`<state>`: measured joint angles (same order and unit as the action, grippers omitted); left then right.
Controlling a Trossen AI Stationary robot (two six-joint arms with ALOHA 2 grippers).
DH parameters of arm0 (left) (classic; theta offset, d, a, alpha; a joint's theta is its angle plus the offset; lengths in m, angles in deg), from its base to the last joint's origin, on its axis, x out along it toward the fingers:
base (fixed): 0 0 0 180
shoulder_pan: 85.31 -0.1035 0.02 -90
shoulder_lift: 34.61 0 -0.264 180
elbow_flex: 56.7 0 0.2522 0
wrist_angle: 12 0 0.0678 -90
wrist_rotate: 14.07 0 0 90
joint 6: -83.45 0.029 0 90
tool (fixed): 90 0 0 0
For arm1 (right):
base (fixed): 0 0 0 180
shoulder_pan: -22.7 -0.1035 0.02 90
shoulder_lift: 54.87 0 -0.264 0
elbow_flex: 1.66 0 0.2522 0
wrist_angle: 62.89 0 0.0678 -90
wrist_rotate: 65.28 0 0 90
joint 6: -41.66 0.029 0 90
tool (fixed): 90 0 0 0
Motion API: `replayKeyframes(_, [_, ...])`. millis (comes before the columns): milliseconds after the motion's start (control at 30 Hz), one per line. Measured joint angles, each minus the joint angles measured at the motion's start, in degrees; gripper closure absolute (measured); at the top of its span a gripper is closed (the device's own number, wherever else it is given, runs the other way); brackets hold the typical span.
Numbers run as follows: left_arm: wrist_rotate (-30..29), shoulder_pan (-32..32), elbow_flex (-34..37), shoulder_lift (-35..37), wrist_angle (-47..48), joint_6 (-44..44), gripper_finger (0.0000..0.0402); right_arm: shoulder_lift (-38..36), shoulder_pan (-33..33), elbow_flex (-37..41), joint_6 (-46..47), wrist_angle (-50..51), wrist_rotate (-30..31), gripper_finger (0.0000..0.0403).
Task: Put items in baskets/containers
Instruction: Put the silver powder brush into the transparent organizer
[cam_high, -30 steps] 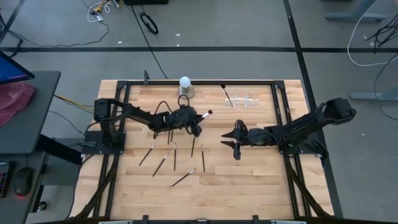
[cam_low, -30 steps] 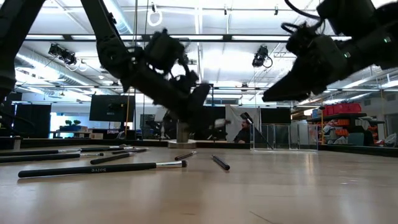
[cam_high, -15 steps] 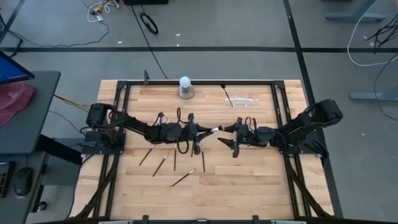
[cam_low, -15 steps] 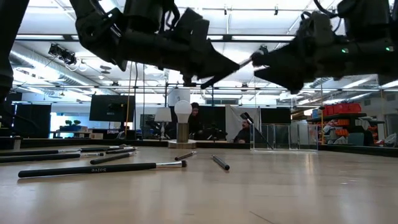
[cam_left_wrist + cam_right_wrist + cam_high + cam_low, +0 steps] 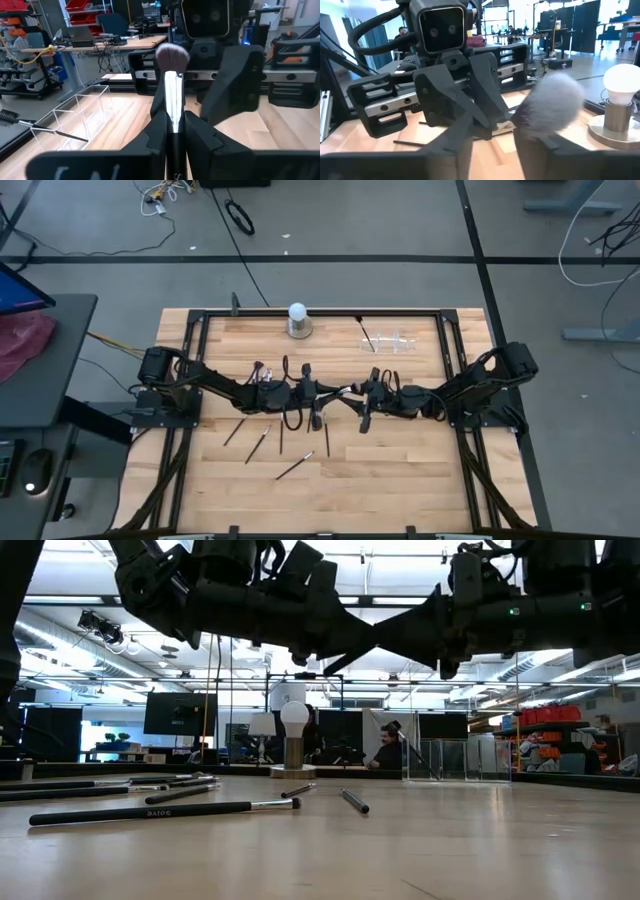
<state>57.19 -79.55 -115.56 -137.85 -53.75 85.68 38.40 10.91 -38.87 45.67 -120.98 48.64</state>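
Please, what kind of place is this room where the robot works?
Probably a robotics lab or workshop: red storage bins on shelving, work desks with monitors, cables on the grey floor, and a wooden table inside a metal frame.

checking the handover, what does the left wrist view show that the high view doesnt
Only the left wrist view: the left tool shut on a brush by its handle, pale fluffy tip pointing away at the other arm.

Only the high view: loose brushes lying on the table under the arms, and the white light bulb at the far edge.

Both: the held brush, the right tool meeting it, and the clear holder.
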Motion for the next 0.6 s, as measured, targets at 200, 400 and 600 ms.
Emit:
replayKeyframes(200, [-0.2,0.0,0.1,0.1,0.2,0.0,0.0347,0.0,-0.1,0.1,0.0,0.0,0.2,0.0339])
replayKeyframes(400, [-0.7,-0.1,0.0,0.1,1.4,-0.1,0.0310,-0.5,-0.3,0.1,0.0,1.2,1.1,0.0352])
replayKeyframes(600, [0.4,-0.2,-0.2,0.1,2.8,-0.6,0.0253,-5.1,-0.8,-0.1,-0.2,10.1,2.4,0.0394])
